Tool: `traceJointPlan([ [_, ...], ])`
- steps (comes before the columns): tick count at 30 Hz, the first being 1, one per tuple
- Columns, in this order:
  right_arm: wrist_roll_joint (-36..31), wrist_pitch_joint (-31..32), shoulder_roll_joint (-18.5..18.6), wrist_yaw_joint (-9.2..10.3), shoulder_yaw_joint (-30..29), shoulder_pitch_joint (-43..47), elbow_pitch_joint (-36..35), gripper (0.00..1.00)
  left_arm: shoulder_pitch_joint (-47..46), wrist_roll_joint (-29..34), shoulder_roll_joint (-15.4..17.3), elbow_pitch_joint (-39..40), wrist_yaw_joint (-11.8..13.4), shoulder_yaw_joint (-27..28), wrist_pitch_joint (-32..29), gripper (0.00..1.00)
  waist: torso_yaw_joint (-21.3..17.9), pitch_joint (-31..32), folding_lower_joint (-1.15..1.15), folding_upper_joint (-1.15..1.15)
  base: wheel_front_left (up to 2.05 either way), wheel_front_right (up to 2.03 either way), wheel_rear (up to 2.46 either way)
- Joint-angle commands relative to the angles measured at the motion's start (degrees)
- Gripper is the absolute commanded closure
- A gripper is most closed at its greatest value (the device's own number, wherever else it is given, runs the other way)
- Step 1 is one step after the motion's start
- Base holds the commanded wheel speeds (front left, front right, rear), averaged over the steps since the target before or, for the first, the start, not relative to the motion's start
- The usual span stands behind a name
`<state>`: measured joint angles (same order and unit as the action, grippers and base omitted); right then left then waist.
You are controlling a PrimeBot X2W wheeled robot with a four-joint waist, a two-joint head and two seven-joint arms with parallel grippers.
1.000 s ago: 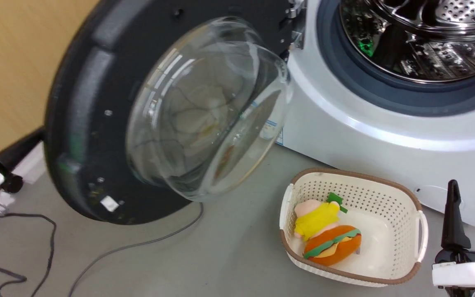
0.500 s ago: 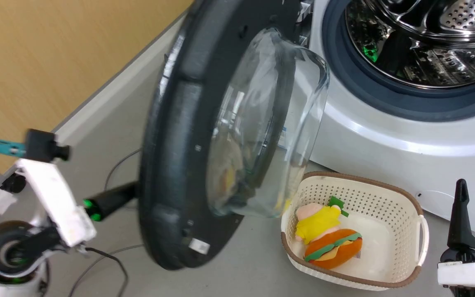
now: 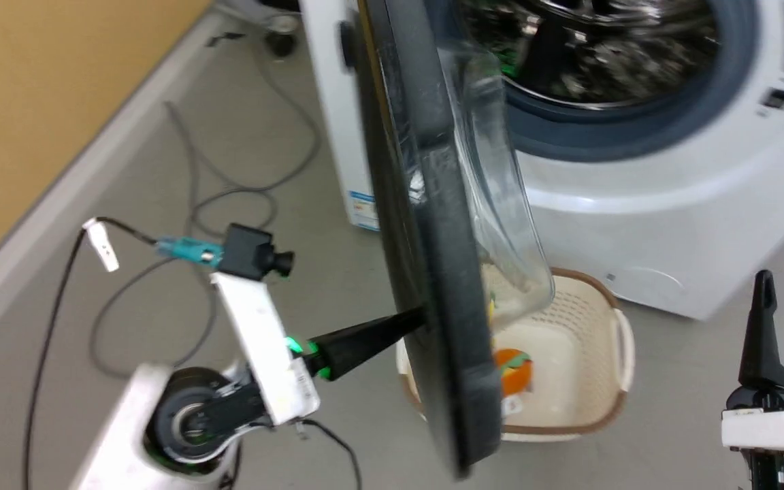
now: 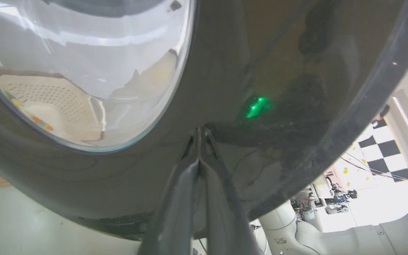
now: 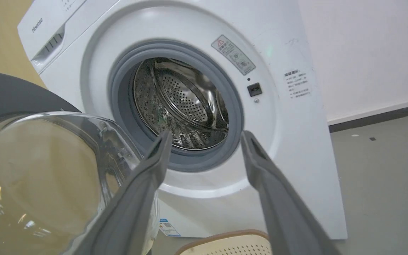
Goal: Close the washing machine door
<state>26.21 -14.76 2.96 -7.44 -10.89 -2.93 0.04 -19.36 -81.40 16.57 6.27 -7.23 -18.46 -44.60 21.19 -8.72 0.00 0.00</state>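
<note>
The washing machine door (image 3: 433, 224) stands half open and edge-on in the head view, its glass bowl (image 3: 501, 204) bulging toward the washing machine (image 3: 637, 204). My left gripper (image 3: 418, 315) is shut, its tips pressed against the door's glossy outer face (image 4: 296, 88), just below the round window (image 4: 83, 71). In the left wrist view the gripper (image 4: 199, 132) touches that face with nothing between its fingers. My right gripper (image 3: 783, 292) stands open at the lower right, apart from the door. Between its fingers (image 5: 154, 166) I see the steel drum (image 5: 182, 102); the door's bowl (image 5: 30, 170) is at the left.
A cream perforated basket (image 3: 569, 361) sits on the floor before the machine, partly behind the door, with an orange soft toy (image 3: 516, 367) in it. Grey cables (image 3: 194, 197) lie on the floor at the left. A yellow wall (image 3: 24, 102) with a pale skirting bounds the left side.
The door has swung from wide open toward the machine and now stands edge-on. My left arm came in behind it, tips on its outer face. The head camera has shifted.
</note>
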Motion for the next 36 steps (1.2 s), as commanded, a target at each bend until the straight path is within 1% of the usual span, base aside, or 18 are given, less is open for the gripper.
traceJointPlan([
  [1,-0.3,-0.24,-0.08,-0.05,0.02,-1.12,-0.09,0.0,-1.52,-0.22,-0.89,-0.37,-0.25,-0.99,1.23,1.0,-3.93,-1.2,0.0,0.0,0.0,0.0,0.0],
  [4,-0.04,-0.24,-0.08,-0.05,-0.39,-1.69,-0.11,0.0,-2.57,-0.19,-2.46,-1.59,-0.25,-2.86,4.21,1.0,-7.04,-1.93,0.0,0.0,0.0,0.0,0.0],
  [8,0.48,-0.24,-0.08,-0.05,-0.55,-2.19,0.04,0.0,-2.9,-0.14,-3.77,-3.67,-0.25,-5.06,8.81,1.0,-10.77,-2.56,0.0,0.0,0.0,0.0,0.0],
  [11,0.87,-0.24,-0.08,-0.05,-0.75,-2.21,0.13,0.0,-3.0,0.31,-3.73,-4.87,-0.25,-6.9,11.95,1.0,-12.64,-2.8,0.0,0.0,0.0,0.0,0.0],
  [14,1.14,-0.24,-0.08,-0.05,-0.8,-2.1,0.2,0.0,-2.97,1.04,-3.06,-5.27,-0.25,-7.76,16.4,1.0,-13.9,-2.77,0.0,0.0,0.0,0.0,0.0],
  [15,1.27,-0.24,-0.08,-0.05,-0.89,-2.04,0.24,0.0,-2.86,1.66,-2.57,-5.35,-0.25,-7.95,18.32,1.0,-14.22,-2.67,0.0,0.0,0.0,0.0,0.0],
  [19,1.54,-0.24,-0.08,-0.05,-0.92,-1.37,0.44,0.0,-2.06,6.48,1.23,-6.45,-0.25,-10.61,26.59,1.0,-15.06,-1.52,0.0,0.0,0.0,0.0,0.0],
  [22,1.5,-0.24,-0.08,-0.05,-1.11,-0.77,0.39,0.0,-1.72,11.32,4.55,-7.88,-0.25,-13.2,34.26,1.0,-15.39,-0.39,0.0,0.0,0.0,0.0,0.0],
  [24,1.48,-0.24,-0.08,-0.05,-1.28,-0.53,0.15,0.0,-1.96,16.11,6.72,-9.76,-0.25,-14.1,41.12,1.0,-15.51,0.29,0.0,0.0,0.0,0.0,0.0],
  [26,1.11,-0.24,-0.08,-0.05,-1.36,-0.39,-0.49,0.0,-2.54,22.63,8.84,-13.09,-0.25,-14.13,48.85,1.0,-15.54,0.81,0.0,0.0,0.0,0.0,0.0],
  [27,0.87,-0.24,-0.08,-0.05,-1.41,-0.33,-0.84,0.0,-2.88,26.2,9.41,-15.41,0.27,-13.63,52.76,1.0,-15.52,1.07,0.0,0.0,0.0,0.0,0.0],
  [28,0.7,-0.24,-0.08,-0.05,-1.49,-0.23,-1.18,0.0,-3.23,29.46,9.57,-17.42,1.53,-13.24,55.9,1.0,-15.46,1.34,0.0,0.0,0.0,0.0,0.0],
  [30,0.35,-0.24,-0.08,-0.05,-1.45,0.01,-1.9,0.0,-3.79,34.79,8.7,-20.28,6.33,-10.79,58.87,1.0,-15.29,1.8,0.0,0.0,0.0,0.0,0.0],
  [32,-0.72,-0.24,-0.08,-0.05,-0.93,0.24,-3.02,0.0,-3.99,41.37,8.24,-21.17,11.53,-8.59,59.49,1.0,-15.15,2.17,0.0,0.0,0.0,0.0,0.0],
  [33,-1.47,-0.24,-0.08,-0.05,-0.53,0.3,-3.67,0.0,-3.87,44.71,7.72,-20.4,13.95,-6.84,59.53,1.0,-15.08,2.29,0.0,0.0,0.0,0.0,0.0],
  [36,-3.93,-0.24,-0.08,-0.05,0.28,-0.07,-6.25,0.0,-1.62,53.68,6.05,-17.11,19.66,-1.68,59.57,1.0,-15.0,2.63,0.0,0.0,0.0,0.0,0.0],
])
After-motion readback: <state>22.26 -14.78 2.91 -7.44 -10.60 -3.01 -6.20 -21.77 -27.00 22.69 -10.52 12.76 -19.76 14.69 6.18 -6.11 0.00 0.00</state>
